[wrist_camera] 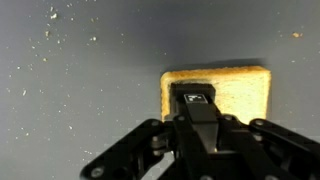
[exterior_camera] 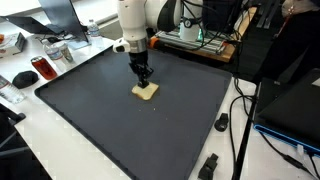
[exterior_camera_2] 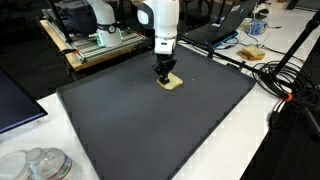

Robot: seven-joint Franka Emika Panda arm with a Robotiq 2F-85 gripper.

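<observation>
A flat tan slab that looks like a slice of toast lies on a large dark grey mat. My gripper points straight down over it with its jaws slightly apart, tips resting on or just above the slab's near-left part. The tips most likely pinch something; whether they press the slab I cannot see. Crumbs speckle the mat in the wrist view.
Around the mat is a white table. A red can, a black mouse and a metal container stand at one side. Cables and black plugs lie by the other edge. Laptops and a plate of food sit behind.
</observation>
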